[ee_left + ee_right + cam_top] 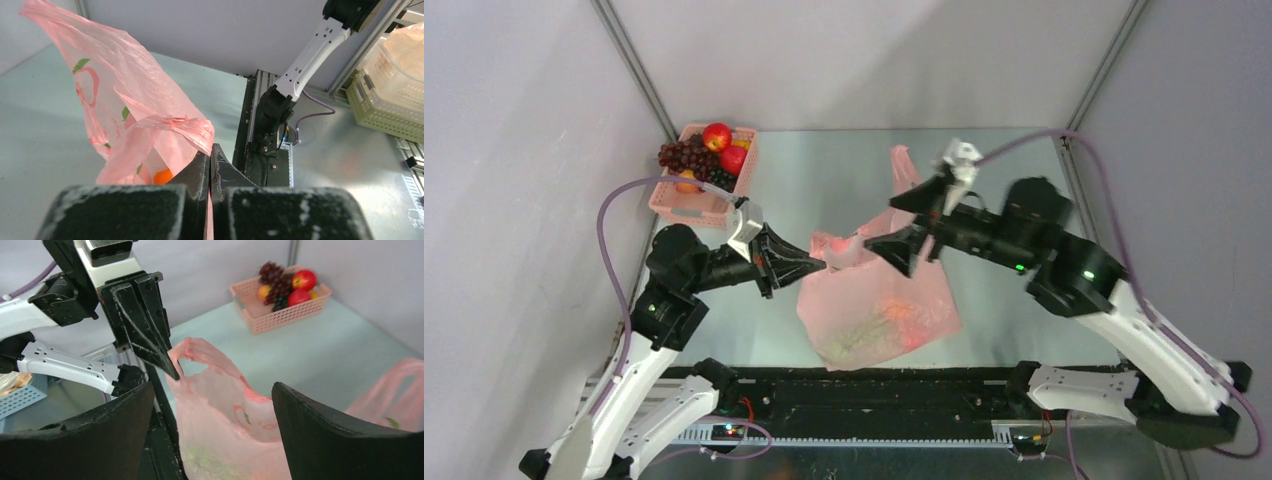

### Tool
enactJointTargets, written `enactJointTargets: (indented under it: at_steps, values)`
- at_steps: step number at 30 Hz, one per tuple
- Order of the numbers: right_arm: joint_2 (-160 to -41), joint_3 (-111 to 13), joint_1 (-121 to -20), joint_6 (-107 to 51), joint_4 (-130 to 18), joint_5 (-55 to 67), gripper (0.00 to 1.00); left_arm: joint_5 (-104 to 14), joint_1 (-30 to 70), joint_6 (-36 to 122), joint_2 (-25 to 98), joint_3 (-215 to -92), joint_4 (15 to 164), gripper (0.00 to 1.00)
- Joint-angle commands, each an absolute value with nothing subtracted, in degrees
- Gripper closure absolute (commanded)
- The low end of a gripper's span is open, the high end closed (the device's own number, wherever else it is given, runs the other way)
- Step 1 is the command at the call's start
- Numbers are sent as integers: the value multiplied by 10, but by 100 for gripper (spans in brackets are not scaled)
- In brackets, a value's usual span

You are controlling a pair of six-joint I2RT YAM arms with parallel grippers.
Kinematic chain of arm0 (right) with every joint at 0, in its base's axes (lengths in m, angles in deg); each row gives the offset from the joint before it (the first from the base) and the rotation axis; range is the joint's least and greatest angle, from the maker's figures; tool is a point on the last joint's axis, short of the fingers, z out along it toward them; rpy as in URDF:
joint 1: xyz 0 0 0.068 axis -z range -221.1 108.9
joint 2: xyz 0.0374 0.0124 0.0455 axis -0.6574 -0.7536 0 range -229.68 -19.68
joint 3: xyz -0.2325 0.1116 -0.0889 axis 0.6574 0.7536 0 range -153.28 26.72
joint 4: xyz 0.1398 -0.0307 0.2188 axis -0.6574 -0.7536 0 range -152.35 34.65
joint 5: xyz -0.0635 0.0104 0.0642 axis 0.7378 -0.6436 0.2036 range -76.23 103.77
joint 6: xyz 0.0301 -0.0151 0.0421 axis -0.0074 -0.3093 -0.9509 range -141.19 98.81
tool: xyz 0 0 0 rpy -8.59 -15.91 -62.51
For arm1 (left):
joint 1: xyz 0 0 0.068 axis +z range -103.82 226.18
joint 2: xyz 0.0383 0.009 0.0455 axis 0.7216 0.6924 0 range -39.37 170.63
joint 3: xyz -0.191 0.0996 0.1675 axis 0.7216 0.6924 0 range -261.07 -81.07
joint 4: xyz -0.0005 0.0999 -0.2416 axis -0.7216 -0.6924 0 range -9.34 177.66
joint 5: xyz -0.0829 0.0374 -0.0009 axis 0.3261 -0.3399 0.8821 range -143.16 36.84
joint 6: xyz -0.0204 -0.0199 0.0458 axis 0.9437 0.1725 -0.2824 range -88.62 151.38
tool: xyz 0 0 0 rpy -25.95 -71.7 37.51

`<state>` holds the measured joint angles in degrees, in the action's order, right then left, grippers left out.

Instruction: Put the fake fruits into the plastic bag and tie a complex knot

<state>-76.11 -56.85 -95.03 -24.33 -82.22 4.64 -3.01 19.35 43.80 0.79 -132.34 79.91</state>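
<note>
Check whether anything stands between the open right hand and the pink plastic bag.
Nothing visible does. The right hand, open, faces the plastic bag with only air between. The left hand pinches the bag's rim from the opposite side, clear of that gap. The basket stands away at the back corner.

We see the plastic bag (879,310), thin translucent pink with peach prints, held up by a bunched fold of its rim in the clamped left claw (824,262). Its body sags below and between both claws. One loop handle (902,165) stretches away beyond the right claw (886,228), whose fingers stand wide apart on nothing. Through the film we make out orange and green fruits (874,325) low in the bag. Red apples (717,136) and dark grapes (686,155) sit heaped well beyond the left claw.
</note>
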Motion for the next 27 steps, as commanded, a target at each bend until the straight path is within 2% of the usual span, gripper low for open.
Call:
enactJointTargets:
  at_steps: [1, 9, 27]
  values:
    - [-836, -605, -967, -294, -774, 22, 11, -17, 191, 419, -1, -1302, 824, 100]
    - [-923, -634, -975, -334, -763, -32, 19, -18, 188, 414, -6, -1281, 825, 100]
    - [-988, -650, -953, -307, -781, -161, 32, 0, 177, 409, -4, -1277, 828, 100]
